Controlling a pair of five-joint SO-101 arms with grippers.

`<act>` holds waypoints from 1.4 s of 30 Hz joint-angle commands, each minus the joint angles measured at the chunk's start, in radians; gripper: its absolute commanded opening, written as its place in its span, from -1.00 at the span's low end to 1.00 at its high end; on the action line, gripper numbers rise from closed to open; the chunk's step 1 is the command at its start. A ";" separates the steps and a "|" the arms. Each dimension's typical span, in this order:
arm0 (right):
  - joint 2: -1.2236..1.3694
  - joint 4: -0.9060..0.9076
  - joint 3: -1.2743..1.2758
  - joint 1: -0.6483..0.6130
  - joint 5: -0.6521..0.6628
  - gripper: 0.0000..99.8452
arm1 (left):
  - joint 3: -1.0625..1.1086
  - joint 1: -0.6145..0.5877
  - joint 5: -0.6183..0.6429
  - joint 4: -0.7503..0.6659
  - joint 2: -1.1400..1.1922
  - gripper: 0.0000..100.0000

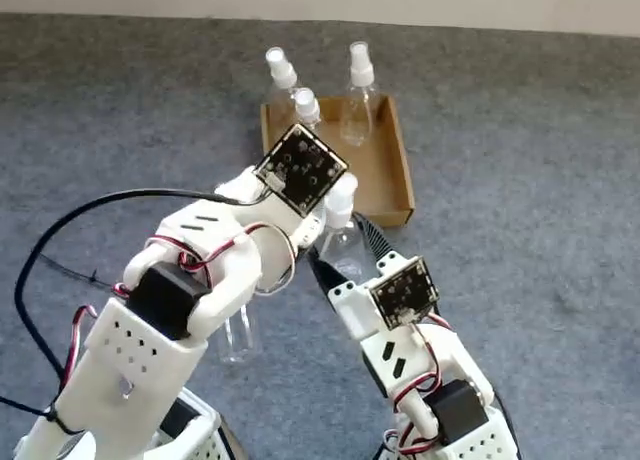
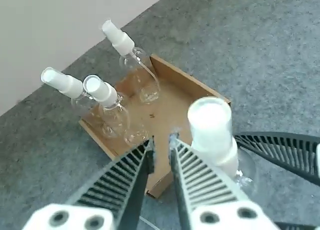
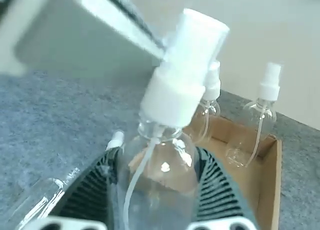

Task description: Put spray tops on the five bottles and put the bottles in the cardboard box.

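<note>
— Between the fingers of the right gripper (image 1: 338, 240), just in front of the near end of the cardboard box (image 1: 388, 175): which object is shown?
— The held bottle (image 3: 160, 175), clear and upright. The two ribbed fingers press on opposite sides of its round body. A white spray top (image 3: 182, 75) sits on its neck, and the dip tube runs down inside the glass.

— How is the left gripper (image 2: 161, 142) disposed?
— It hangs above and just beside that spray top, on the side nearer the box. Its fingers are drawn nearly together with a thin gap between them, and nothing lies in the gap. The top stands outside the fingers, close against one of them.

— What does the box contain?
— Three bottles, each upright and each bearing a spray top. The corner bottle (image 1: 281, 80) stands at the far left corner, the second bottle (image 1: 307, 110) is just nearer along the same side, and the third bottle (image 1: 360, 90) is at the far right. The box floor near the arms is bare cardboard.

— And the remaining item?
— The lying bottle (image 1: 240, 340) rests on its side on the grey carpet (image 1: 520, 310), partly beneath the left arm, well apart from the box.
</note>
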 commanded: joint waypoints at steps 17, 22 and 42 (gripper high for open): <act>0.340 -0.005 -0.406 0.071 -0.014 -0.99 | 0.047 -0.421 0.005 0.189 -0.278 -0.89; 0.705 -0.008 -0.716 0.065 -0.166 -0.99 | 0.377 -0.427 0.012 -0.011 -0.456 -0.88; 1.201 0.097 -1.087 -0.160 -0.288 -0.99 | 0.697 -0.309 0.115 -0.089 -0.763 -0.50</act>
